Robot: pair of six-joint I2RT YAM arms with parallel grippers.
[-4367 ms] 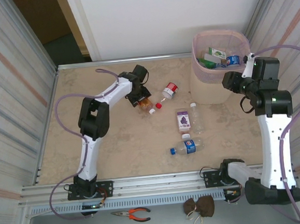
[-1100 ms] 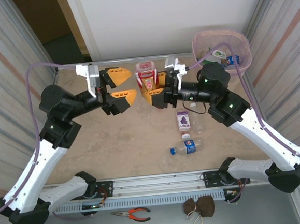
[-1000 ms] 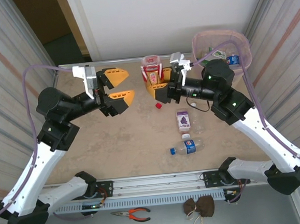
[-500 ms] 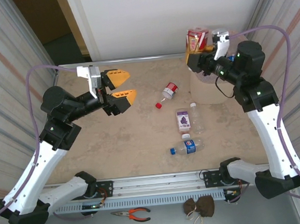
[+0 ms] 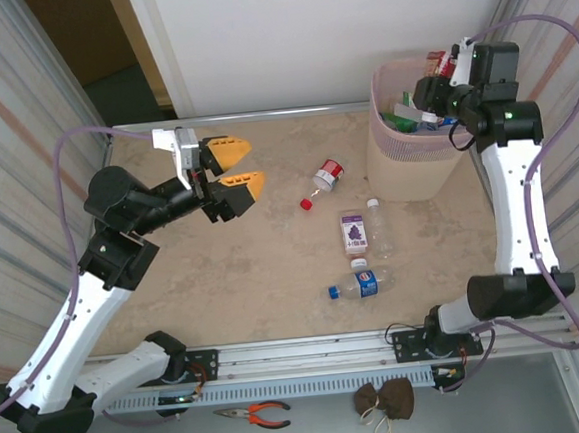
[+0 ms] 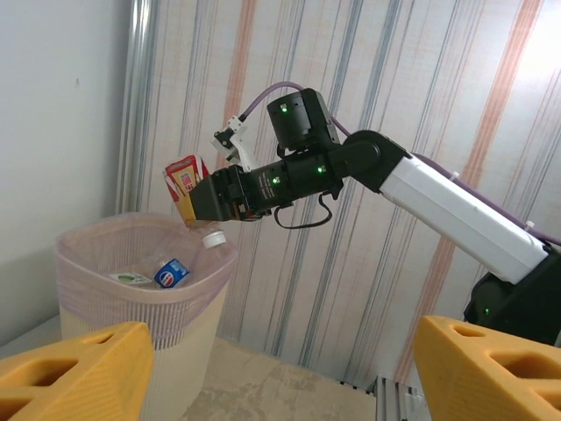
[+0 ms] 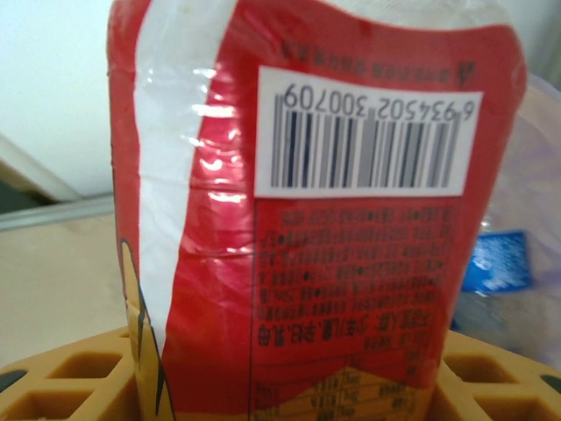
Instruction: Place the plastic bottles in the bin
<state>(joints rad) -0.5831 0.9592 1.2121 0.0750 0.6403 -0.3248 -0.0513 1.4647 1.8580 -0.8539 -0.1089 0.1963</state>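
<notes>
Dropping the red-labelled bottle [image 5: 443,62] into the bin [image 5: 406,172]
From above, the right claw [image 5: 433,83] grips it over the bin while the left claw [image 5: 235,167] gapes empty. In the left wrist view it hangs near the rim, so centring before release looks wise. In the right wrist view it sits squarely clamped.

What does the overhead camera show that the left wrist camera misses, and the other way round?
Overhead: the red-capped bottle and blue-labelled bottle lying on the table, and pliers at the near edge. Left wrist: a side look at the red-labelled bottle, held over the bin and its rim. Both: the bin, the right tool shut on that bottle, and the left tool, open and empty.
</notes>
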